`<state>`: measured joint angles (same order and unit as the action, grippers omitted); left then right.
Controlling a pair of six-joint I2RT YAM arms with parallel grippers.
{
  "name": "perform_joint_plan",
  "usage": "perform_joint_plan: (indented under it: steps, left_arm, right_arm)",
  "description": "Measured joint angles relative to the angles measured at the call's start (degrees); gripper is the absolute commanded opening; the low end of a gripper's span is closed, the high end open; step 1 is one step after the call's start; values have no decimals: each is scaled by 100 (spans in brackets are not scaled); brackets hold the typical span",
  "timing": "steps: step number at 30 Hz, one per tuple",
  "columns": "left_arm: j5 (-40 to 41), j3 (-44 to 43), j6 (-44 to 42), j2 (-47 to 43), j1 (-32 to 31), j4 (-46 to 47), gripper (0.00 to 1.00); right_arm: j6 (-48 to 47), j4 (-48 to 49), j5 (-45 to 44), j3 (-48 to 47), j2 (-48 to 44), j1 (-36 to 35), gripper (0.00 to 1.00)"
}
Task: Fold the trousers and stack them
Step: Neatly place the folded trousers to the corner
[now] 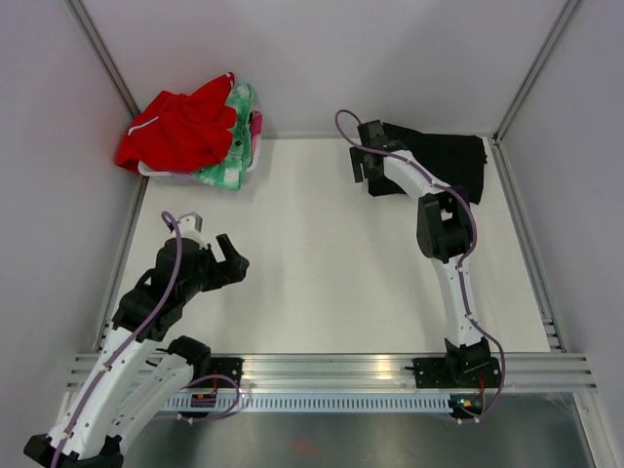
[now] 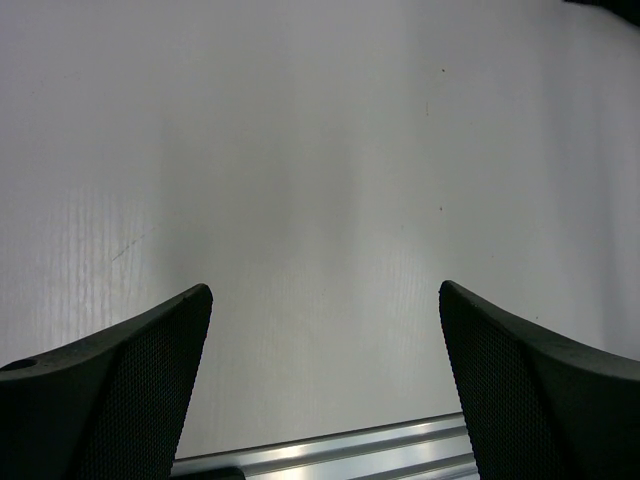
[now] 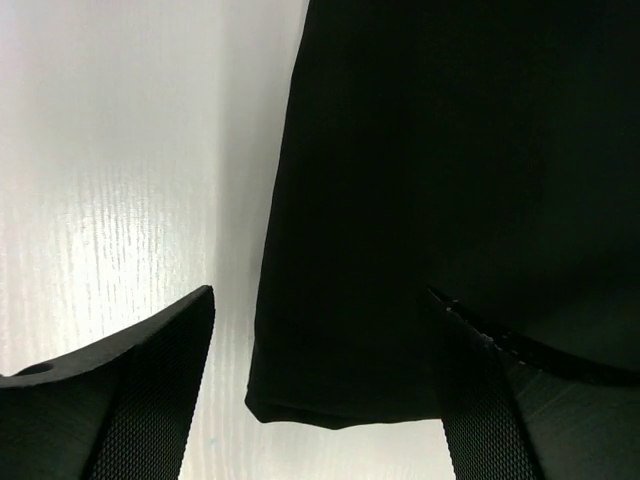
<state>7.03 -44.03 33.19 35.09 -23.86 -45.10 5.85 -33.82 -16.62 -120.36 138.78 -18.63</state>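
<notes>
The black trousers [image 1: 444, 161] lie folded into a compact block at the back right of the table. My right gripper [image 1: 368, 174] hovers over their left end, open, with the jaws wide apart. In the right wrist view the folded black cloth [image 3: 420, 200] fills the upper right, and its near corner lies between my fingers; the right finger [image 3: 490, 400] overlaps the cloth. My left gripper [image 1: 232, 259] is open and empty over bare table at the front left. The left wrist view shows white table and a strip of the metal rail between its fingers [image 2: 120, 390].
A red garment with white trim [image 1: 180, 127] lies on a green-and-pink patterned cloth [image 1: 239, 136] at the back left corner. White walls enclose the table on three sides. A metal rail [image 1: 331, 370] runs along the near edge.
</notes>
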Motion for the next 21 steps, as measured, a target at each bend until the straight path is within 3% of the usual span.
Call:
perform_joint_plan:
  steps: [12,21]
  left_arm:
    - [293,-4,186,382,0,-258,100]
    - [461,-98,251,560,0,-269,100]
  right_arm:
    - [-208,527,-564,326,146,61,76]
    - [-116,1075,-522,1292,-376,542,78]
